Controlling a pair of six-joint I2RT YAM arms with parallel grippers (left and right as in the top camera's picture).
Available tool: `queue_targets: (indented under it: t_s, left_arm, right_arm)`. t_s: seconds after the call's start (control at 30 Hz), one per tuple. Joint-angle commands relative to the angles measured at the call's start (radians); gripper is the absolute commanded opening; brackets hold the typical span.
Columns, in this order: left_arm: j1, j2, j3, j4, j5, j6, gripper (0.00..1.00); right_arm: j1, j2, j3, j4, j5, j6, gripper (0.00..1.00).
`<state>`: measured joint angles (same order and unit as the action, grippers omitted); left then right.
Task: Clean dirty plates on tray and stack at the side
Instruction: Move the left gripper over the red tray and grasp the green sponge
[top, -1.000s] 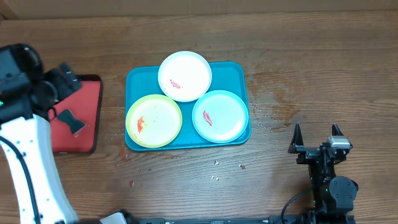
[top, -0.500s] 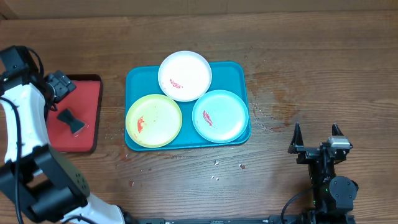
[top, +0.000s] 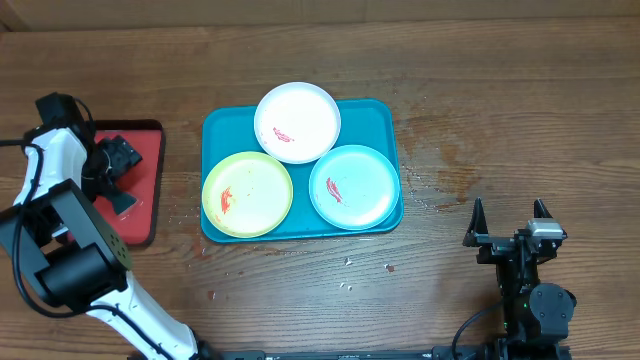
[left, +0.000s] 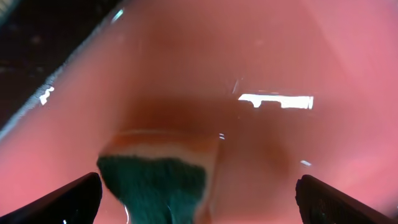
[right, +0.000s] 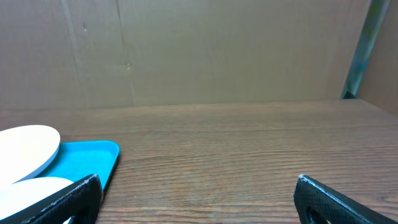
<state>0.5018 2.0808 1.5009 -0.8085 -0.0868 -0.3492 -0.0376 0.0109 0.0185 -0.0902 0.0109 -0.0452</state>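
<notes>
With three smeared plates (top: 297, 121) waiting on the teal tray (top: 385, 115), the spread left gripper (top: 116, 160) is over the sponge (left: 158, 169) on the red tray (top: 146, 215), probably needing to pinch it next, while the right gripper (top: 508, 218) sits spread.

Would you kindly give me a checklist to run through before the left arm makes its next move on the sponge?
1. Left hand open: ok, spread wide.
2. Sponge inside its gap: ok, though off-centre.
3. Sponge lying on red tray: ok.
4. Height of hand above sponge: cannot tell.
5. White plate, green plate and blue plate on teal tray, smears uncleaned: ok.
6. Right hand open, away from teal tray: ok.
</notes>
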Motion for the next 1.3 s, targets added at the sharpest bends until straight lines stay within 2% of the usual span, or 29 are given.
queue_targets:
  t_s: [0.0,0.1,0.13,0.17,0.2,0.23,0.4,0.43,0.47,0.5,0.63,0.83,0.87,0.97,1.0,1.1,1.13,1.17,1.23,1.27]
  left_arm:
    - [0.017,0.057,0.020,-0.003,-0.001,-0.032,1.00]
    - [0.022,0.080,0.020,-0.002,-0.005,-0.032,0.98]
    - [0.026,0.085,0.020,-0.003,-0.005,-0.032,0.90]
    - [0.028,0.089,0.020,-0.003,-0.005,-0.032,0.71]
    - [0.031,0.090,0.020,-0.004,-0.006,-0.032,0.32]
    - [0.031,0.090,0.020,-0.006,-0.006,-0.032,0.04]
    - [0.031,0.090,0.020,-0.014,-0.005,-0.032,0.05]
    - [0.031,0.090,0.020,-0.021,-0.002,-0.032,0.30]
    - [0.031,0.090,0.020,-0.030,0.005,-0.032,0.68]
    - [0.031,0.090,0.020,-0.055,0.032,-0.032,1.00]
    - [0.031,0.090,0.020,-0.164,0.101,-0.013,1.00]
    - [0.031,0.090,0.020,-0.257,0.113,-0.010,0.99]
    - [0.031,0.090,0.020,-0.257,0.113,-0.010,0.91]
    - [0.031,0.090,0.020,-0.256,0.113,-0.010,0.57]
    - [0.031,0.090,0.020,-0.253,0.113,-0.010,0.43]
    - [0.031,0.090,0.020,-0.238,0.113,-0.010,0.13]
    - [0.031,0.090,0.020,-0.233,0.113,-0.010,0.06]
    - [0.031,0.090,0.020,-0.230,0.113,-0.010,0.04]
    - [0.031,0.090,0.020,-0.209,0.113,-0.010,0.04]
    - [0.031,0.090,0.020,-0.197,0.112,-0.010,0.10]
  right_arm:
    - [0.003,-0.008,-0.011,0.006,0.006,-0.004,1.00]
    - [0.003,-0.008,-0.011,0.007,0.006,-0.004,1.00]
    - [0.003,-0.008,-0.011,0.006,0.006,-0.004,1.00]
    - [0.003,-0.008,-0.011,0.006,0.006,-0.004,1.00]
    - [0.003,-0.008,-0.011,0.007,0.006,-0.004,1.00]
    - [0.003,-0.008,-0.011,0.007,0.006,-0.004,1.00]
    - [0.003,-0.008,-0.011,0.006,0.006,-0.004,1.00]
    - [0.003,-0.008,-0.011,0.006,0.006,-0.004,1.00]
    - [0.003,-0.008,-0.011,0.006,0.006,-0.004,1.00]
    - [0.003,-0.008,-0.011,0.007,0.006,-0.004,1.00]
    - [0.003,-0.008,-0.011,0.007,0.006,-0.004,1.00]
    - [0.003,-0.008,-0.011,0.006,0.006,-0.004,1.00]
    - [0.003,-0.008,-0.011,0.006,0.006,-0.004,1.00]
    - [0.003,-0.008,-0.011,0.006,0.006,-0.004,1.00]
    - [0.003,-0.008,-0.011,0.006,0.006,-0.004,1.00]
    - [0.003,-0.008,-0.011,0.006,0.006,-0.004,1.00]
    - [0.003,-0.008,-0.011,0.006,0.006,-0.004,1.00]
    - [0.003,-0.008,-0.011,0.006,0.006,-0.004,1.00]
    - [0.003,-0.008,-0.011,0.006,0.006,-0.004,1.00]
    - [0.003,-0.008,-0.011,0.007,0.006,-0.004,1.00]
